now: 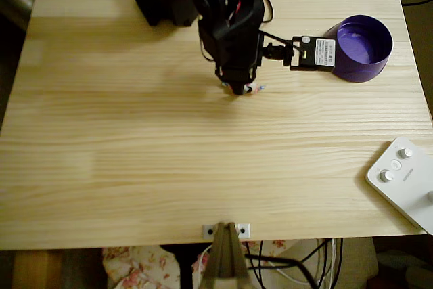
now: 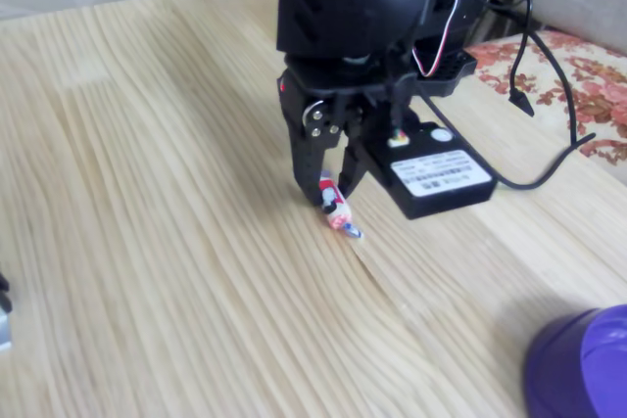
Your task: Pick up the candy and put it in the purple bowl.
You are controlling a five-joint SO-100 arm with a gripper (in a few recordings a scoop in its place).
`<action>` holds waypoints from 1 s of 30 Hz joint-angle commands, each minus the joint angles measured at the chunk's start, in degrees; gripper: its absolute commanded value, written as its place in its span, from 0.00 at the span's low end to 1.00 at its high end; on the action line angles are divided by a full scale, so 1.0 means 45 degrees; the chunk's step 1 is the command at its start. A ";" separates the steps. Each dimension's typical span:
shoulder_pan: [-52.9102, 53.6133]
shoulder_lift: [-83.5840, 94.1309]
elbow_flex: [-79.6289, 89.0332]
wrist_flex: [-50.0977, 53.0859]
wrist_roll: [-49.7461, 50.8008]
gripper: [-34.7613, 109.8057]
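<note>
Pale wooden table [image 1: 135, 167], black end effector [image 2: 328, 195] pinched on candy [image 2: 337, 214]; barcode label [image 2: 441, 172] illegible.

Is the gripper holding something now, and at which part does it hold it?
The gripper is closed on the candy, pinching its upper end. The lower twisted end sticks out below the fingertips at the table; whether it has lifted off cannot be told.

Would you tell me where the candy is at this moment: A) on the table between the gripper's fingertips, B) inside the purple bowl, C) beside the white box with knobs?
A: in the fixed view the candy lies on the wooden table at the gripper tips, away from the purple bowl.
</note>
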State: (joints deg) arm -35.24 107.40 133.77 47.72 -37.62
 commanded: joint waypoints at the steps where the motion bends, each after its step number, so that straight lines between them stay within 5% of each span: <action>1: -0.0215 0.0215 -0.0332 0.0137 0.0020 0.24; 10: -0.0586 0.3711 -0.1250 0.1016 0.2168 0.24; 30: -0.7637 0.3789 -0.4355 -0.1250 0.6914 0.24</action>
State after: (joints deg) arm -66.80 125.24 120.59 45.35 -7.73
